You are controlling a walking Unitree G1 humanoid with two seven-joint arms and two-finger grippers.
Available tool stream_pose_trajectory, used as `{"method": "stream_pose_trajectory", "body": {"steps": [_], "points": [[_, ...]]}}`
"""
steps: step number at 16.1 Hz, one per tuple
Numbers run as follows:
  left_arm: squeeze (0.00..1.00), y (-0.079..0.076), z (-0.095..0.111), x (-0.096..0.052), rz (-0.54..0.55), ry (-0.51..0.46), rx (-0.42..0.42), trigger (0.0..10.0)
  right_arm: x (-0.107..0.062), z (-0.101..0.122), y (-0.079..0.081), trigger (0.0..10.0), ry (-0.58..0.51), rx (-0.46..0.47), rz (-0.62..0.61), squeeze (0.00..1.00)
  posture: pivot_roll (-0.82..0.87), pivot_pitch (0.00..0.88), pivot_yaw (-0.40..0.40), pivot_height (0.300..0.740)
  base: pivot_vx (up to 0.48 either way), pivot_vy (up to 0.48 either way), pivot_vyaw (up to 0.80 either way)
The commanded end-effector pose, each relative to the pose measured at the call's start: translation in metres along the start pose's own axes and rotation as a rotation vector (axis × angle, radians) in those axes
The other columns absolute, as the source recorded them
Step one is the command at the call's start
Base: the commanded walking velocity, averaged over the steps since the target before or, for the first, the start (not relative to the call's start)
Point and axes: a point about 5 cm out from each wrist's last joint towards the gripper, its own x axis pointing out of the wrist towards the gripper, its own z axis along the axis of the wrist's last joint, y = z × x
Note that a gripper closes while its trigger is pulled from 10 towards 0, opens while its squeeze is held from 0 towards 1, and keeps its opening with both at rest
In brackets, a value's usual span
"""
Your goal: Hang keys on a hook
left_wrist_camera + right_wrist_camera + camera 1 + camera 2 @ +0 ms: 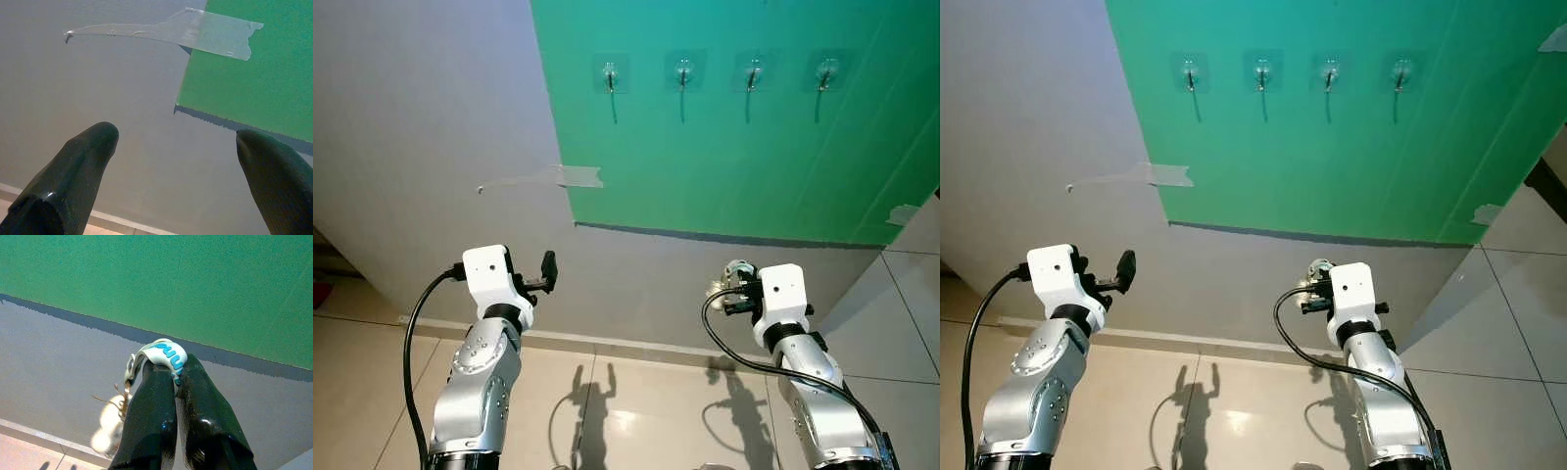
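The robot faced a grey wall bearing a large green sheet with four clear adhesive hooks in a row near its top. The right gripper, raised well below the hooks, was clenched on a white key loop with blue lettering, a pale fluffy charm dangling beside it. The left gripper hovered released and empty. Carrying seemed the step in hand; next, the loop likely needed lifting to a hook.
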Motion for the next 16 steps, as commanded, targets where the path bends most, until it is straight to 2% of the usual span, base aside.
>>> {"method": "stream_pose_trajectory", "body": {"steps": [1, 16], "points": [[0.00, 0.002, 0.000, 0.000, 0.009, -0.002, 0.011, 10.0, 0.004, 0.007, 0.003, 10.0, -0.024, 0.001, 0.014, 0.00, -0.18, 0.000, 0.056, 0.740, 0.000, 0.000, 0.00], [0.00, -0.003, 0.001, -0.002, 0.016, -0.015, -0.003, 10.0, 0.015, 0.027, -0.001, 10.0, -0.078, -0.004, 0.029, 0.00, -0.16, 0.000, 0.032, 0.740, 0.000, 0.000, 0.00]]}}
